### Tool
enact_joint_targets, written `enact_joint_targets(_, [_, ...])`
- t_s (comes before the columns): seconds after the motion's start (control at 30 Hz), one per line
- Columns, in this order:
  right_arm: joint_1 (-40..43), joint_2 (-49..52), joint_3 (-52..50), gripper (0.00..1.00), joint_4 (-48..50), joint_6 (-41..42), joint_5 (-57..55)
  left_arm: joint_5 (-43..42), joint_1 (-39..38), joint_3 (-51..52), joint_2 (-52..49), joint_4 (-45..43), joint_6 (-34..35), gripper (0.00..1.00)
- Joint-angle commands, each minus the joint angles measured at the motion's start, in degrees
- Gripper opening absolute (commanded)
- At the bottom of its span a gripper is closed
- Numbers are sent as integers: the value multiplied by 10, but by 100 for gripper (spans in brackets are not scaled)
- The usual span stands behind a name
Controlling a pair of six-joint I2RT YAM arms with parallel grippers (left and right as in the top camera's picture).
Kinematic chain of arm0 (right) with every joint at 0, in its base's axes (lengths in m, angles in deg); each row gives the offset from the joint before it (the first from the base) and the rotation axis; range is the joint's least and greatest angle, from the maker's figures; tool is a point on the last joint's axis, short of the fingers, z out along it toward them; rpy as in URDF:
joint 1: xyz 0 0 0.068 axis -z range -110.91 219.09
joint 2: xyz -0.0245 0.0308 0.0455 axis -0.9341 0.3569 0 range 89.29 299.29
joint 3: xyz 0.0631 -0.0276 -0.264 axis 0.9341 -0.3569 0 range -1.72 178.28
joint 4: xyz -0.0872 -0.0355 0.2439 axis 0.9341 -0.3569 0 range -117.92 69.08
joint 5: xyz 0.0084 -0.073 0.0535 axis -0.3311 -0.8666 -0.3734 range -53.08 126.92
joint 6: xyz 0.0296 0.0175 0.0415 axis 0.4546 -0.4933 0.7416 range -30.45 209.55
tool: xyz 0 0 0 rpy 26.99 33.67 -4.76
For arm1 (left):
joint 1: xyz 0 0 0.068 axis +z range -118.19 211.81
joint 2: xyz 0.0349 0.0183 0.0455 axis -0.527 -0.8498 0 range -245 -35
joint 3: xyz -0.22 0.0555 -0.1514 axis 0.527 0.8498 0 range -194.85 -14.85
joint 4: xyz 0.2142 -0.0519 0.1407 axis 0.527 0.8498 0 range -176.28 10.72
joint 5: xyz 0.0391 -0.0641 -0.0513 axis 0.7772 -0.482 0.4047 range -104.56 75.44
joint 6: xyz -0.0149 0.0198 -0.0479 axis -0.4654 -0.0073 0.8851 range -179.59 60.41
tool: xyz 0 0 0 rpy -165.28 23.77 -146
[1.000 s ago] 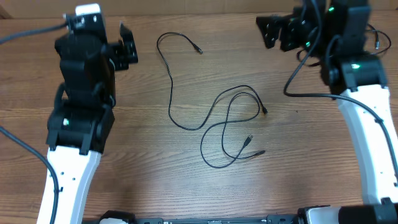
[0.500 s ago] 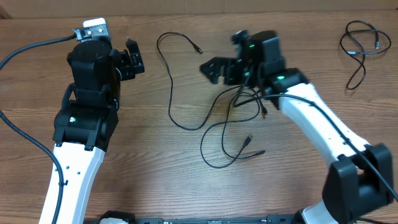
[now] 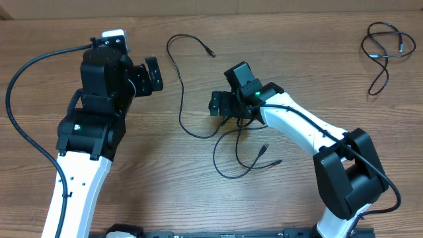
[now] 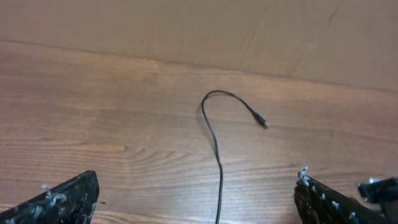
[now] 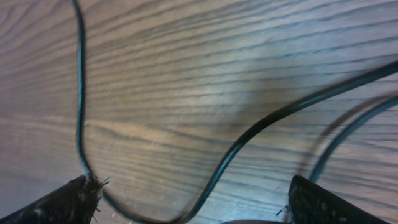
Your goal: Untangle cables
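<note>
Cables (image 3: pixel 215 158) are lying crossed on the bench (image 3: pixel 297 198) just beneath the right pincer (image 3: pixel 218 106), which is hovering with jaws apart and gripping nothing, while the left pincer (image 3: pixel 149 76) is waiting agape near it and one separated cord (image 3: pixel 386 57) is resting well apart from it, leaving most untangling undone.

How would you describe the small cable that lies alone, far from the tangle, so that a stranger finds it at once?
On the wooden table, go to the far right corner, beyond the right arm. A thin black cable lies there in a small loose loop. Unlike the cables in the middle, it lies alone and touches no other cable.
</note>
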Motion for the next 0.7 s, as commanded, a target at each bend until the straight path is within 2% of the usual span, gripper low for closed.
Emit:
enact_joint_targets(0.0, [-5, 10, -16, 97, 16, 31, -50, -9, -4, 3, -3, 12, 9, 100])
enact_joint_targets(0.23, [-5, 69, -30, 100, 83, 21, -49, -9, -4, 3, -7, 35, 9, 100])
enact_joint_targets(0.27, [-5, 78, -30, 95, 90, 18, -49, -9, -4, 3, -8, 37, 9, 100])
enact_joint_targets(0.3, [-5, 85, -30, 71, 96, 14, -49, -9, -4, 3, -9, 39, 9, 100])
enact_joint_targets(0.33, [-5, 88, -30, 12, 100, 3, -46, -9, -4, 3, -9, 42, 9, 100])
enact_joint_targets(0.37, [-5, 89, -30, 4, 103, 3, -44, -9, -4, 3, -10, 45, 9, 100])
enact_joint_targets(0.47, [-5, 78, -14, 4, 94, -14, -41, -9, -4, 3, -12, 54, 7, 100])
enact_joint_targets(0.67, [12, -5, 90, 4, 39, -113, -41, -9, -4, 3, -16, 64, 3, 100])
